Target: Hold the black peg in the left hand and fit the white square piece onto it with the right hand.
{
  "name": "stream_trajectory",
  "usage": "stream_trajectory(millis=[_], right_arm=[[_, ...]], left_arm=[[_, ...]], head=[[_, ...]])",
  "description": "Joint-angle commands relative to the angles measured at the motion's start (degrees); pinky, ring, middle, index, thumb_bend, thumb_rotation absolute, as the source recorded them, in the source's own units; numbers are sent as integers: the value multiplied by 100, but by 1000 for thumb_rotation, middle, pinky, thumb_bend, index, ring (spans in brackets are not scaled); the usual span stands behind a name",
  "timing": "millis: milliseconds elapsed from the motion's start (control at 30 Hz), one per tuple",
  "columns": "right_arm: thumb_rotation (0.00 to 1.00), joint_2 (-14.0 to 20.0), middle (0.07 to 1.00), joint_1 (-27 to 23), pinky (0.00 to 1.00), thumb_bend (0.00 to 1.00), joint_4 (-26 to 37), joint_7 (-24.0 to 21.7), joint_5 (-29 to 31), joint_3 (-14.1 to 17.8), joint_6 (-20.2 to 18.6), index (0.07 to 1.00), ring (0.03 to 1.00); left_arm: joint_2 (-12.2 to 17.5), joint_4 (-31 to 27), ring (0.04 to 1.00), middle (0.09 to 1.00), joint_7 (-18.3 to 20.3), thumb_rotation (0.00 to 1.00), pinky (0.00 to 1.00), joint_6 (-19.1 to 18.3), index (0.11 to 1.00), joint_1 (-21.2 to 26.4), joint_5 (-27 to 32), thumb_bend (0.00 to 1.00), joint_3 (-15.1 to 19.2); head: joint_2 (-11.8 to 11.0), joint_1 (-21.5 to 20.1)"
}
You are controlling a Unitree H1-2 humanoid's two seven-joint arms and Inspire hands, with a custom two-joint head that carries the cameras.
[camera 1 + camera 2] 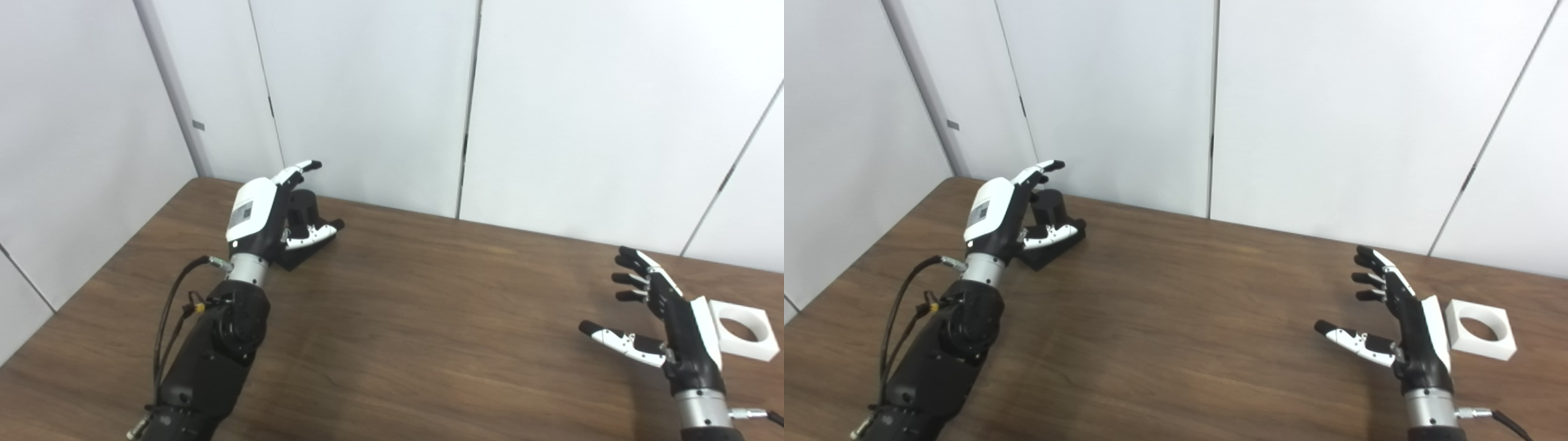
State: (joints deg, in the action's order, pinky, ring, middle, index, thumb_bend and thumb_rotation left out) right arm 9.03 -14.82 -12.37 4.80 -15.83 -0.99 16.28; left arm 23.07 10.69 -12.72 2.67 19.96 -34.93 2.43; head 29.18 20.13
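The left hand [999,215] was partly open, with its fingers [1041,169] reaching up and its thumb pointing out to the side. Right by its palm stood the black peg [1048,205], a short round post on a flat black base, and I could not tell if the hand touched it. The right hand [1402,331] was partly open too and held nothing. Just beside the back of that hand lay the white square piece [1482,330], a flat block with a big round hole in the middle. Both things sat on the brown wooden table [1176,318].
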Motion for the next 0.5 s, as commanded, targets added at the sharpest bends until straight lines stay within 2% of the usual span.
stream_trajectory(millis=[0,133,300,467], right_arm=[[76,78,825,-186,643,644,195,14,44,34,74,838,750],[76,75,834,-179,653,644,160,12,79,44,113,840,765],[69,81,831,-173,650,643,156,12,75,41,123,839,763],[91,92,831,-169,651,641,137,1,84,41,114,841,764]], left_arm=[[241,100,847,883,-232,331,714,141,854,315,24,807,102],[319,235,854,877,-323,395,719,-134,861,383,-137,860,135],[458,548,854,865,-634,446,746,-80,861,478,-238,877,113],[497,563,904,894,-609,492,783,-721,886,544,-432,941,124]], head=[[0,6],[19,25],[19,25],[19,47]])
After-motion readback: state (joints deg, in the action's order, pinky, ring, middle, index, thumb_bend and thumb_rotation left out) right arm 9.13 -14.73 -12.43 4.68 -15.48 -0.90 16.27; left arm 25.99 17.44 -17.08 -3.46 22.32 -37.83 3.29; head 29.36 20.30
